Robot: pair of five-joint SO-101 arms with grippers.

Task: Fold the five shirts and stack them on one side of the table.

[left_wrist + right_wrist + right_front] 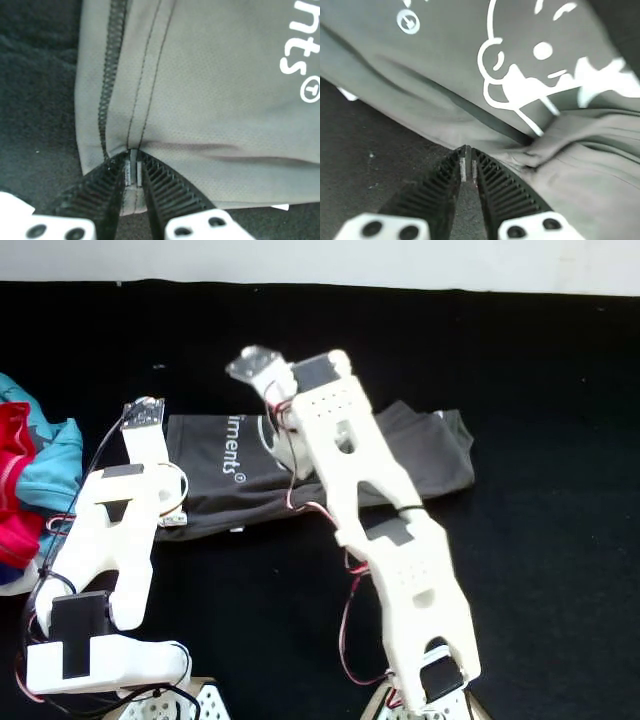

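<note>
A dark grey shirt [400, 455] with white print lies folded into a long band across the middle of the black table. My left gripper [172, 505] is at its left end. In the left wrist view that gripper [133, 172] is shut on the stitched hem of the grey shirt [210, 100], and the cloth puckers toward the tips. My right gripper [285, 445] is over the band's middle, by the print. Up close, this gripper [467, 167] is shut on the edge of the grey shirt [445, 65], where folds gather below the white cartoon print.
A heap of unfolded shirts [35, 475] in teal, red and blue lies at the table's left edge, close to the left arm. The black table [550, 390] is bare to the right and behind the grey shirt.
</note>
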